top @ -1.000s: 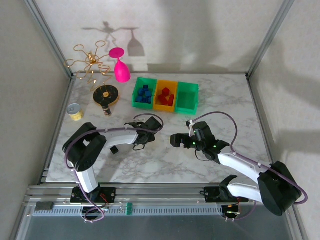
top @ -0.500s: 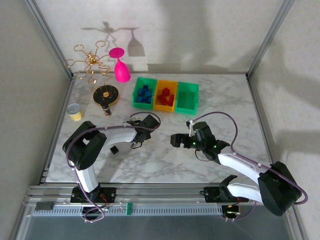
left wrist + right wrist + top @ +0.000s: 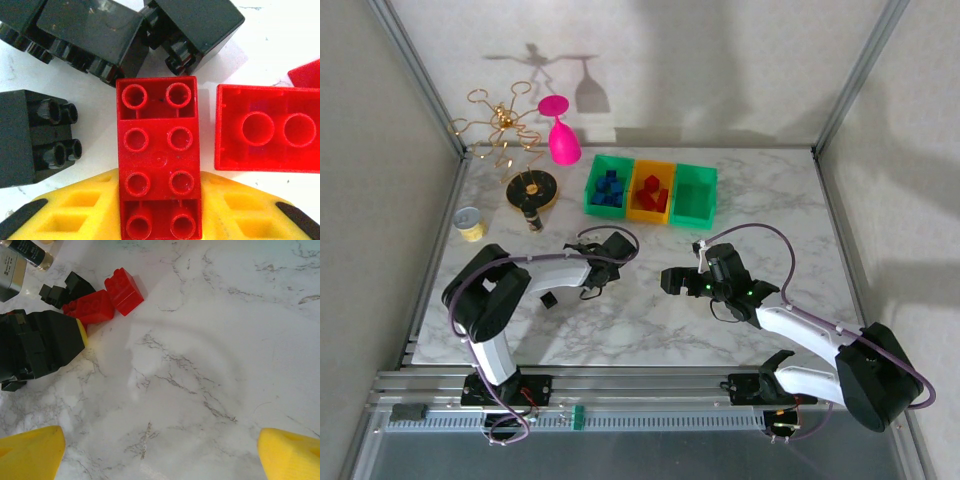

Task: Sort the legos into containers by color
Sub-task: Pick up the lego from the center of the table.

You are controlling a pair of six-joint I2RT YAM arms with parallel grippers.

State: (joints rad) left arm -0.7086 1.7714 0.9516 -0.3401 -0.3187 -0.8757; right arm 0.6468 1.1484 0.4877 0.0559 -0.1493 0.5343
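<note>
**Sorting scene, near edge to far edge.** Toward the near edge of the table [image 3: 650, 330], left of centre, a lone black brick [image 3: 549, 299] lies apart from the other legos. Farther in, the left gripper [image 3: 605, 264] sits low over a cluster of legos. Its yellow fingers [image 3: 65, 215] are on either side of a studs-up red brick [image 3: 159, 150], and the jaws are still closing on it. Just to the right of this lies an upturned red brick [image 3: 267, 128], hollow side up, and black bricks [image 3: 90, 35] lie tumbled beyond and to the left. Near the table's middle, the right gripper [image 3: 671, 280] faces this cluster, its jaws wide apart and holding nothing.

Along the far edge three bins stand in a row:
- The left green bin [image 3: 605, 209] holds blue bricks [image 3: 609, 186].
- The yellow-orange bin [image 3: 646, 214] holds red bricks [image 3: 653, 188].
- The right green bin [image 3: 694, 192] stands beside it.

A yellow can [image 3: 470, 223] stands by the left edge.
</note>
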